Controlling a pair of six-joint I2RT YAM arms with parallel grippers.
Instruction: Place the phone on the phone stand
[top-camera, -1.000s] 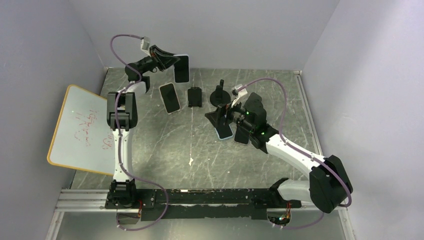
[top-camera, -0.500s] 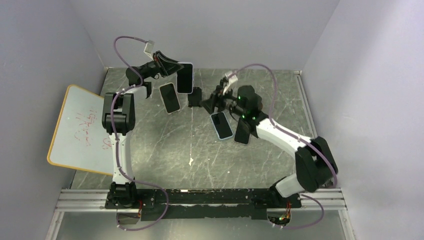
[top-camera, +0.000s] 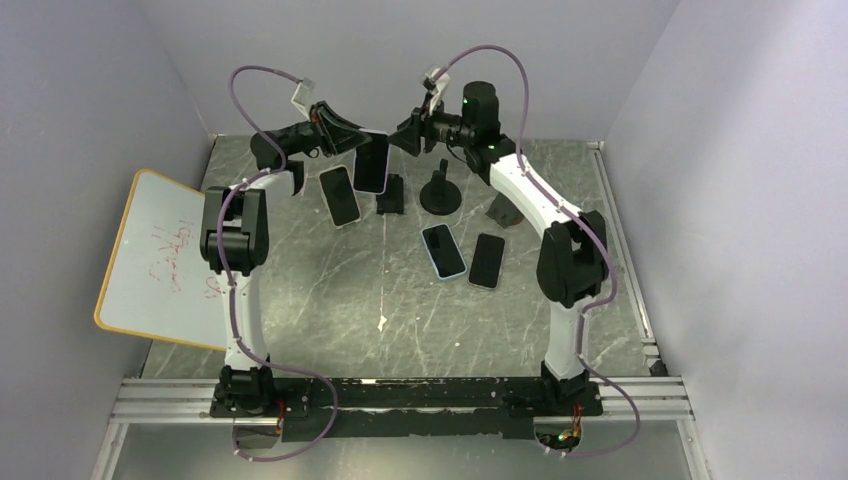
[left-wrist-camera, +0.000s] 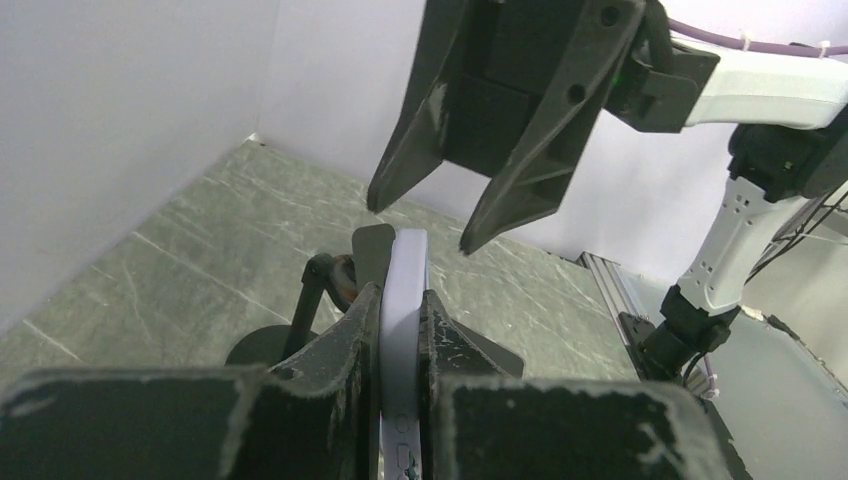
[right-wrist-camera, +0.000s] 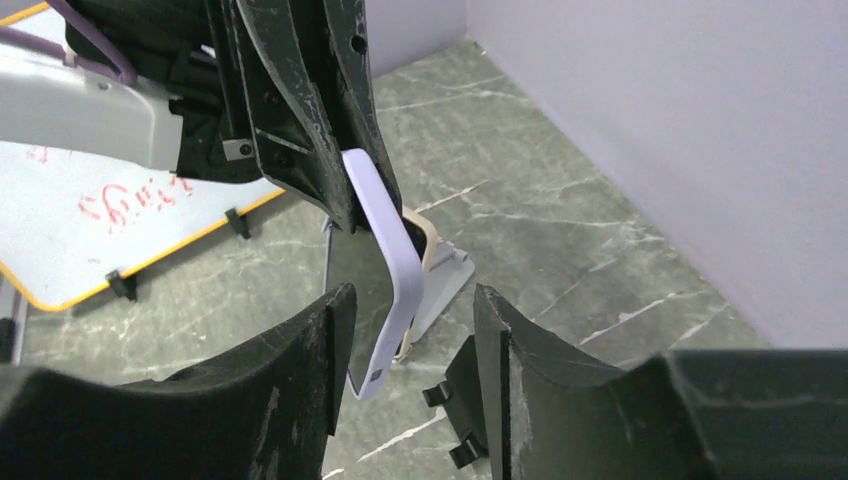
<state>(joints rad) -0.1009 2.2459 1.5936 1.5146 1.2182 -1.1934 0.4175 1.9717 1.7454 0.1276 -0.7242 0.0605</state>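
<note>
My left gripper (top-camera: 360, 150) is shut on a phone (top-camera: 372, 162) in a lavender case and holds it upright in the air at the back of the table. In the left wrist view the phone's edge (left-wrist-camera: 402, 300) is pinched between the pads. My right gripper (top-camera: 406, 138) faces it from the right, open. Its fingertips are just short of the phone's free edge (right-wrist-camera: 388, 270), lined up to go either side of it. A black phone stand (top-camera: 390, 194) sits on the table just below the held phone, and its clips (right-wrist-camera: 458, 398) show in the right wrist view.
A round black stand (top-camera: 440, 190) is right of the clip stand. Another phone (top-camera: 340, 195) leans on a pale stand to the left. Two phones (top-camera: 443, 250) (top-camera: 487, 260) lie flat mid-table. A whiteboard (top-camera: 165, 260) overhangs the left edge. Walls close the back.
The right arm swung up from the phones at mid-table to the back, and its jaws narrowed in front of the held phone's end. The left gripper carried the phone slightly right.
</note>
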